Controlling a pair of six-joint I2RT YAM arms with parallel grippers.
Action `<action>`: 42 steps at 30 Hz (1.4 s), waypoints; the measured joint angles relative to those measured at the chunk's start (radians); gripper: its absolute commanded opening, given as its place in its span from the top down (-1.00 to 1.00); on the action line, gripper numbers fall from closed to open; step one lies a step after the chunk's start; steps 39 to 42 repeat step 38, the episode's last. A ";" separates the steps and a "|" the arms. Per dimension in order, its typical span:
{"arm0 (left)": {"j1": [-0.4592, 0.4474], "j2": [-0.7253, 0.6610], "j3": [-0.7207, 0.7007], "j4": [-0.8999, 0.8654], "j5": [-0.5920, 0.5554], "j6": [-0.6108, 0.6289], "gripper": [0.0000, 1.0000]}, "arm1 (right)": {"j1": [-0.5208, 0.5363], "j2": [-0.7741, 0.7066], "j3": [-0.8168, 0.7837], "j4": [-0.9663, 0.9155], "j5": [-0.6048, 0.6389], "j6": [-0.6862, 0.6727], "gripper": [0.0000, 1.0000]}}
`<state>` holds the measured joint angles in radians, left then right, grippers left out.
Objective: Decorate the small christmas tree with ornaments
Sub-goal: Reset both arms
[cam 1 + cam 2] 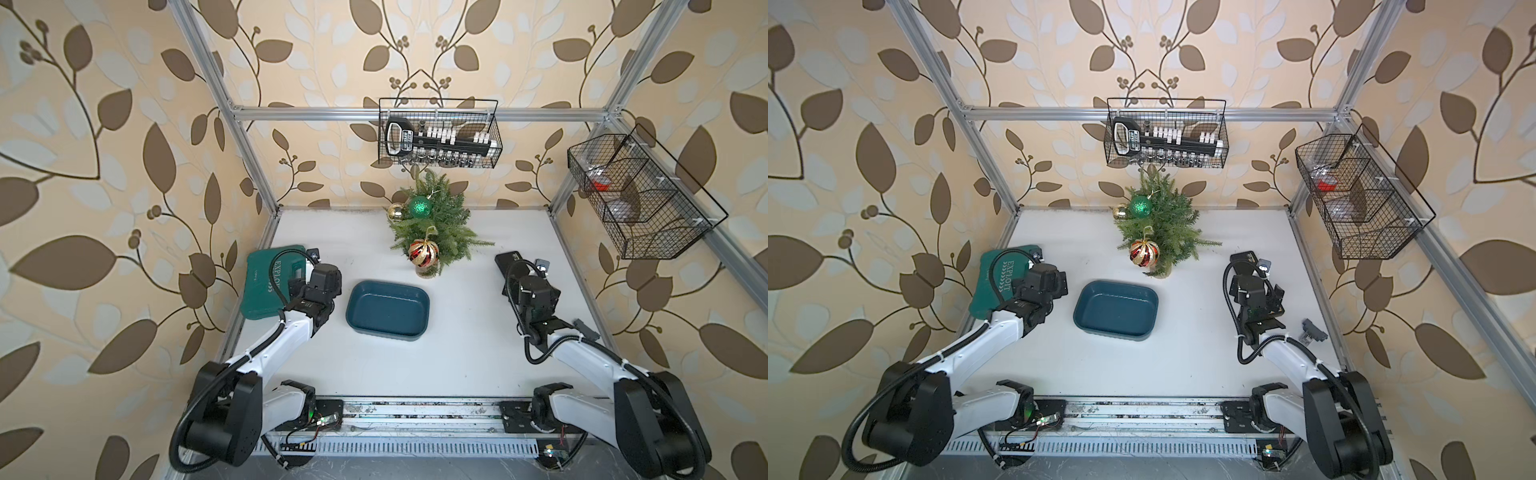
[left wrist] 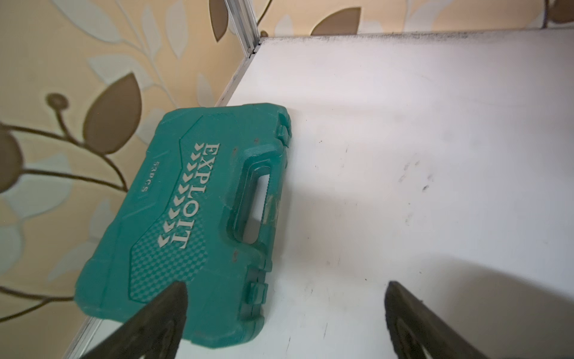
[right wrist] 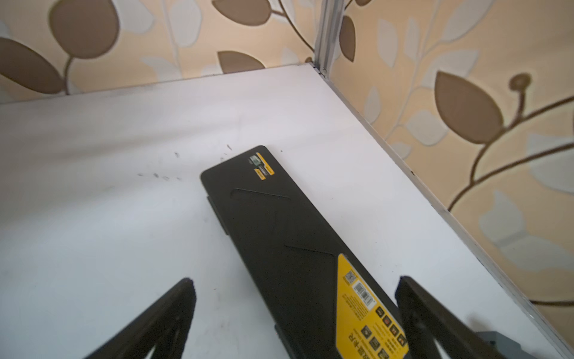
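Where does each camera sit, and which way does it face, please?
Both top views: high over the near edge, looking down at the table, the small christmas tree and the blue tray; the left arm and right arm show.
Left wrist: on the left arm, facing the green case and a far corner; the open left gripper shows.
Right wrist: on the right arm, facing the black case and a far corner; the open right gripper shows.
Shared: the top views also show both cases.

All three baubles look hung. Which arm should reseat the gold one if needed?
Left. The gold bauble hangs on the left side of the tree; the right arm would likely reach across branches.
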<state>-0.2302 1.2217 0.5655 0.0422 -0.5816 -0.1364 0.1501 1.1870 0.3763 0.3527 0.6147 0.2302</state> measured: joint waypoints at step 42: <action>0.119 0.303 -0.221 0.735 0.251 0.113 -0.98 | -0.105 0.305 -0.146 0.690 -0.335 -0.127 -1.00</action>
